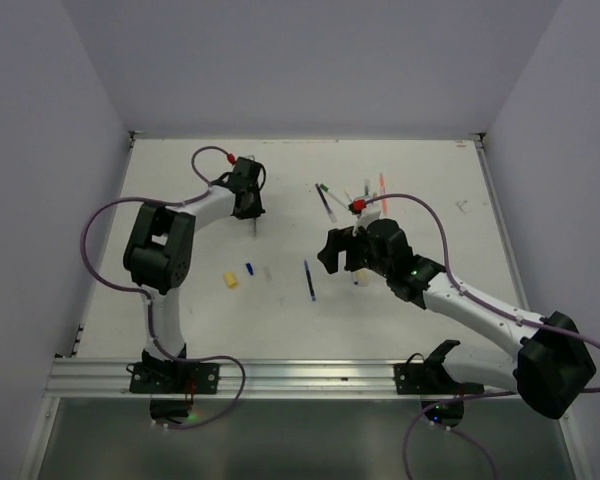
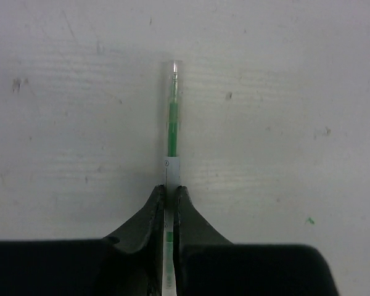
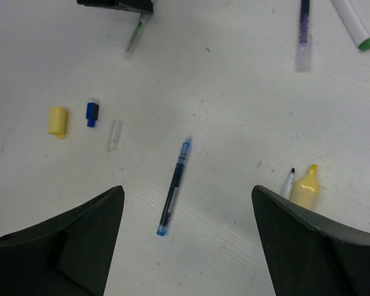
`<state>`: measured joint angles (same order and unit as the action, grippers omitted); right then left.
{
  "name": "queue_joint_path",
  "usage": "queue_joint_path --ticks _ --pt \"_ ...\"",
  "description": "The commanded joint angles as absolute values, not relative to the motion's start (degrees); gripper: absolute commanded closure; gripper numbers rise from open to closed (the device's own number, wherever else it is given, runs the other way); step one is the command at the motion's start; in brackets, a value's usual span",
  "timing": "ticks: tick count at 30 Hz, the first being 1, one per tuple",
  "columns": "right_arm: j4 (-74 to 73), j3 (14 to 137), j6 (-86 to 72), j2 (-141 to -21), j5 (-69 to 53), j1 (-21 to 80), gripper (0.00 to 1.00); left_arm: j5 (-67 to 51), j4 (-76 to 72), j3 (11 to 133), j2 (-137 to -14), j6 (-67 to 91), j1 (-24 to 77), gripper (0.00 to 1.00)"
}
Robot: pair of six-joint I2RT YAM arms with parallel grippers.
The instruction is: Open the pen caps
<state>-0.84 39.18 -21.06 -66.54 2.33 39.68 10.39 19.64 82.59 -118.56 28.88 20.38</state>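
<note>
My left gripper [image 2: 171, 191] is shut on a green pen [image 2: 172, 123], which has a clear cap at its far tip and lies along the table. From above, that gripper [image 1: 248, 203] sits at the back left. My right gripper [image 3: 188, 188] is open and hovers over an uncapped blue pen [image 3: 174, 185]; the overhead view puts it [image 1: 342, 255] mid-table. A yellow cap [image 3: 58, 121], a blue cap [image 3: 91, 113] and a clear cap [image 3: 114, 135] lie loose to the left. An uncapped yellow highlighter [image 3: 306, 187] and a black-tipped white pen [image 3: 288, 182] lie by the right finger.
More pens lie at the back: a dark pen with a clear cap [image 3: 304, 24], a white marker with a green end [image 3: 354, 24], and an orange pen [image 1: 382, 183]. White walls enclose the table [image 1: 180, 320] on three sides. An aluminium rail [image 1: 300, 375] runs along the near edge.
</note>
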Motion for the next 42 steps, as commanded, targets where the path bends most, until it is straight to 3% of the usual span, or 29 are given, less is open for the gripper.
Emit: queue_joint_path --ticks 1,13,25,34,42 --pt "7.20 38.15 -22.84 -64.86 -3.42 39.99 0.12 4.76 11.97 75.70 -107.51 33.21 20.39 1.00" --pt "28.98 38.23 -28.82 -70.13 -13.27 42.45 0.15 -11.15 -19.22 43.09 -72.45 49.73 22.85 1.00" --pt "36.03 42.62 -31.73 -77.08 -17.75 43.33 0.19 -9.05 -28.03 34.63 -61.18 50.36 30.84 1.00" --pt "37.79 44.21 -31.20 -79.10 -17.67 43.33 0.39 -9.14 -32.42 31.73 -59.68 50.63 33.13 1.00" --pt "37.44 46.23 -30.67 -80.24 -18.10 43.24 0.74 -10.02 -35.42 29.18 -56.61 49.22 33.40 1.00"
